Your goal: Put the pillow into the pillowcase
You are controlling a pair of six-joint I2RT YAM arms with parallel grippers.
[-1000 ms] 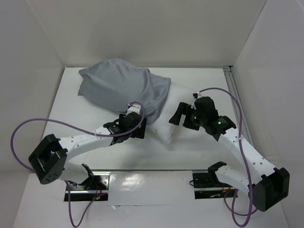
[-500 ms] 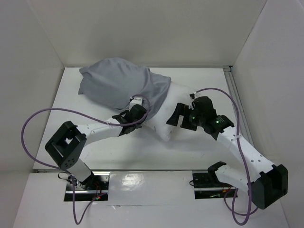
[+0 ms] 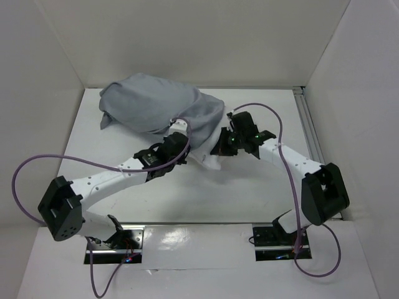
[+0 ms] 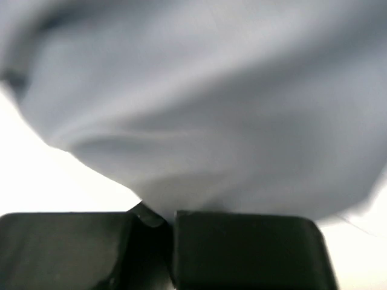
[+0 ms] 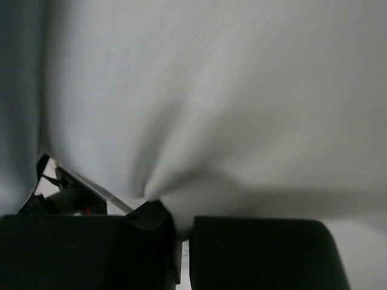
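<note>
Pillowcase (image 3: pixel 156 111): grey and bunched, at the far left of the desk (image 3: pixel 249 187), drawn over most of the pillow.
Pillow (image 3: pixel 211 159): its white end pokes out of the grey cloth and lies between the two pincers.
Left pincer (image 4: pixel 154 226): clenched on a fold of the pillowcase's near edge, with cloth billowing straight off its tips.
Right pincer (image 5: pixel 181 229): clenched on a pinch of pillow fabric, with grey cloth just beside it.

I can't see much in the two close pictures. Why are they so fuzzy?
Left wrist view: the pillowcase is too close, so it blurs. Right wrist view: the pillow fills the frame, soft, with a shadow under its pinched fold. Top view: sharp, evenly lit.
</note>
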